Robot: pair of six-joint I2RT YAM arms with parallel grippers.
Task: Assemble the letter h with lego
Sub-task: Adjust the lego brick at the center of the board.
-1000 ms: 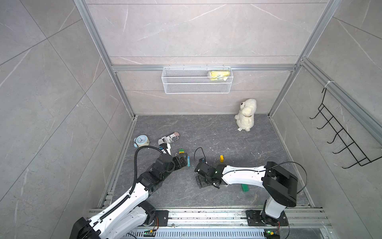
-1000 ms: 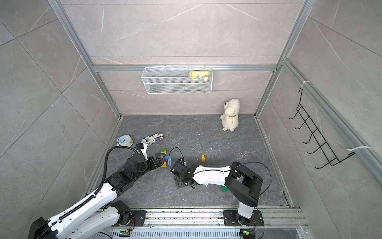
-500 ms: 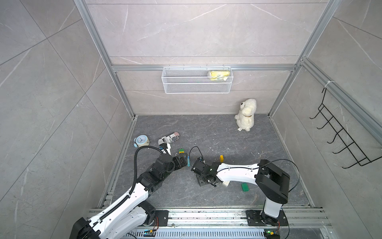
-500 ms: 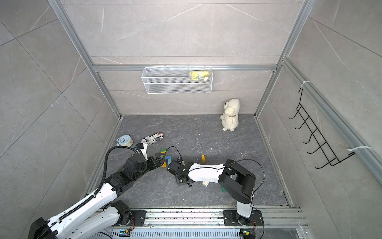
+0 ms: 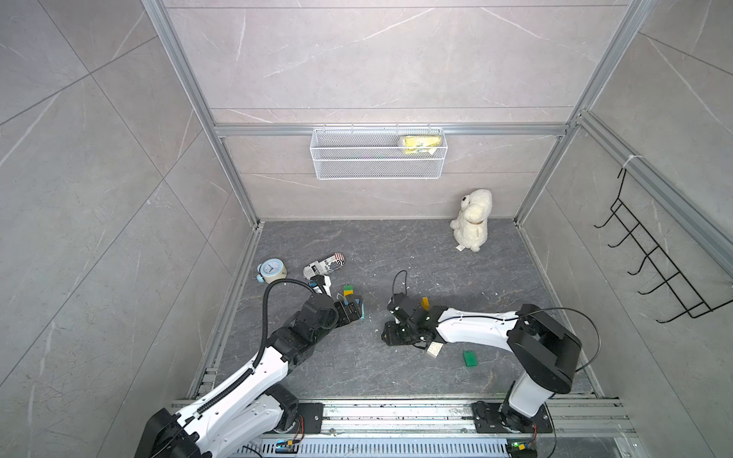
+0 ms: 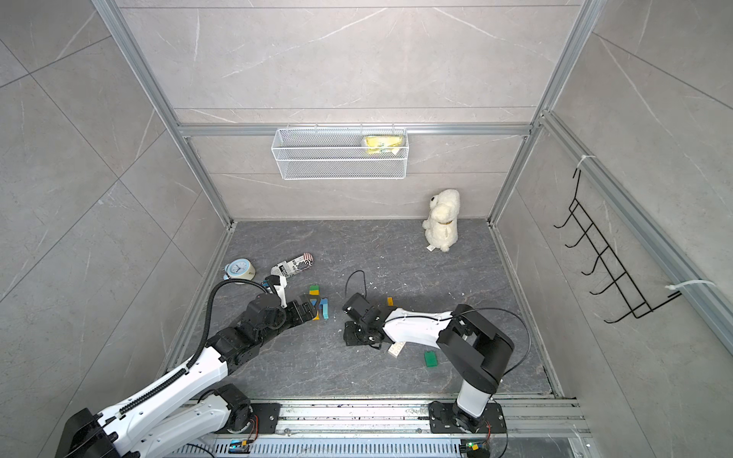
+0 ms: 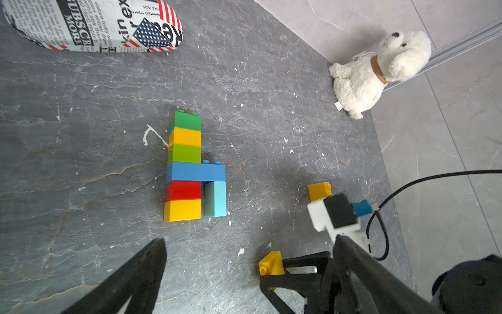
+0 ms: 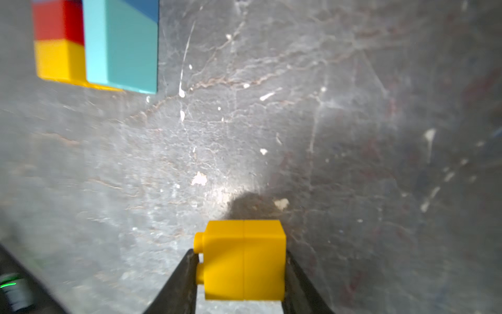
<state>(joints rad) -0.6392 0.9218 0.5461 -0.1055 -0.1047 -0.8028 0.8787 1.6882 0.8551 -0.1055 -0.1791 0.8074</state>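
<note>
The lego build (image 7: 184,168) lies flat on the dark floor: a column of green, yellow, lime, blue, red and yellow bricks, with a light blue brick under the blue one's overhang. Both top views show it (image 5: 351,295) (image 6: 317,301). My left gripper (image 7: 248,239) stands open just short of the build (image 5: 355,311). Right of the build, my right gripper (image 8: 241,255) is shut on a yellow brick (image 8: 243,261), held low over the floor (image 5: 390,339). Another yellow brick (image 5: 425,303), a white brick (image 5: 434,349) and a green brick (image 5: 470,358) lie loose by the right arm.
A white plush dog (image 5: 472,220) sits at the back right. An alarm clock (image 5: 271,269) and a newspaper-print case (image 5: 324,265) lie at the left. A wire basket (image 5: 377,154) hangs on the back wall and a hook rack (image 5: 650,269) on the right wall.
My right gripper's jaws have closed onto the yellow brick, and the arm has shifted slightly. The left arm has stayed still and open.
</note>
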